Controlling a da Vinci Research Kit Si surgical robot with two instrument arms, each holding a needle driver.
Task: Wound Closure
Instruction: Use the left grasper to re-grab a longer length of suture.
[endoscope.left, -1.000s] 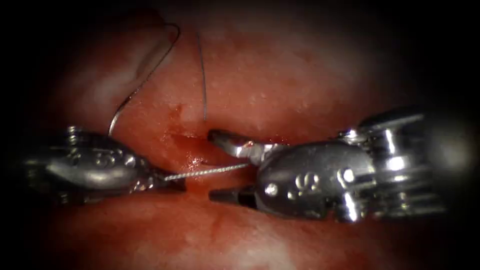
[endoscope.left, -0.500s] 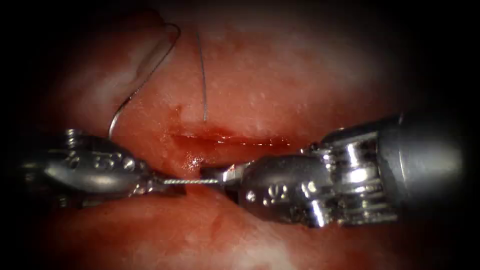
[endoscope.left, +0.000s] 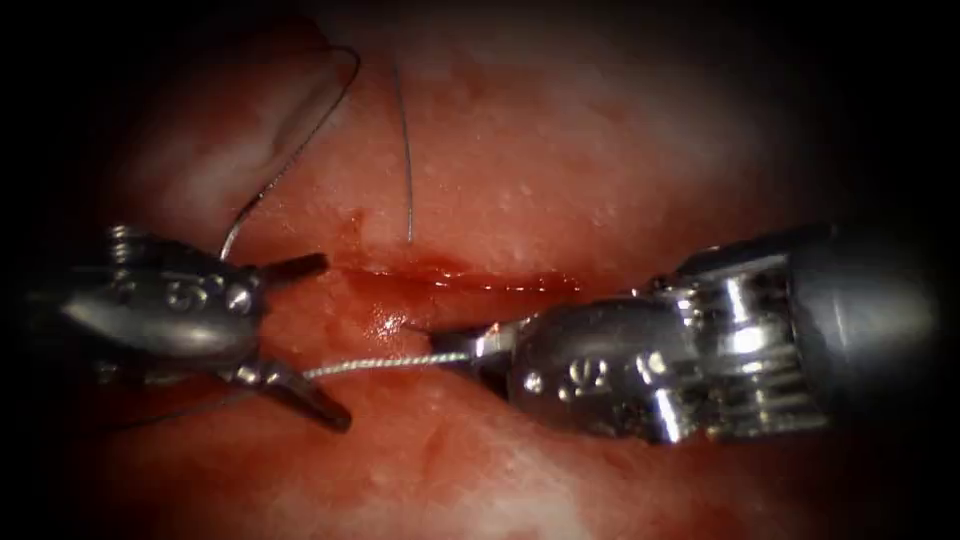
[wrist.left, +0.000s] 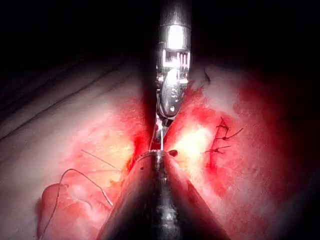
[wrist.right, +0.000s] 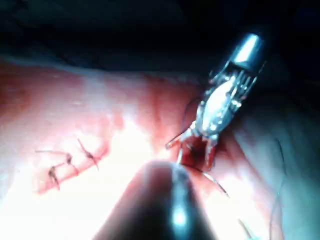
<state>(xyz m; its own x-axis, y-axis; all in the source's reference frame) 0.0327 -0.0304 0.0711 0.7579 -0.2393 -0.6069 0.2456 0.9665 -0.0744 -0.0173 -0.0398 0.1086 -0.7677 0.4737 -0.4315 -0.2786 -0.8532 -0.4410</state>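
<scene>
My left tool (endoscope.left: 330, 342) stands at the left with its jaws wide open, one above and one below the left part of a pale twisted thread, holding nothing. A stretch of this thread lies nearly level just in front of the cut (endoscope.left: 470, 282), over the tissue (endoscope.left: 560, 150) and not in it. My right tool (endoscope.left: 447, 347) comes in from the right and is shut on the pale thread. Dark thread (endoscope.left: 290, 160) curves from the upper left down behind the left tool. In the right wrist view the left tool (wrist.right: 192, 150) shows its jaws spread.
A second strand of thread (endoscope.left: 405, 150) hangs straight down and ends just above the cut's left end. Red fluid (endoscope.left: 385, 320) wets the cut's edge. Finished stitches (wrist.left: 220, 137) sit further along the wound, also seen as stitches (wrist.right: 70, 160) in the right wrist view.
The right tool moved left and shut on the thread that the left tool held. The left tool then opened, let go of it and drew back a little to the left.
</scene>
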